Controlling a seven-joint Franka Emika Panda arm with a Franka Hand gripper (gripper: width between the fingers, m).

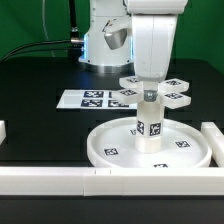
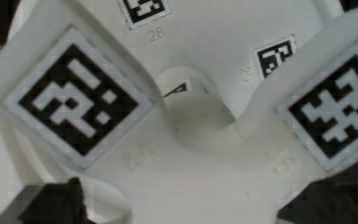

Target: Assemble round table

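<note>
Pretty far along, I'd say: the big round disc (image 1: 150, 148) lies flat on the table between the border bars (image 1: 60, 180), the short cylinder (image 1: 149, 126) stands upright in its middle, and the cross piece (image 1: 150, 92) sits at the cylinder's top, under the gripper (image 1: 150, 88). Probably only seating or tightening is left. Whether the jaws are clamped on the cross piece, I can't tell for sure.

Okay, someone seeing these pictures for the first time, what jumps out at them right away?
Probably the flat cross-shaped piece, sitting high under the white arm at the top of the short thick cylinder, which stands upright in the large round rimmed disc at the table's near edge. In the wrist view, the cross's bold black-and-white tags fill the picture.
</note>
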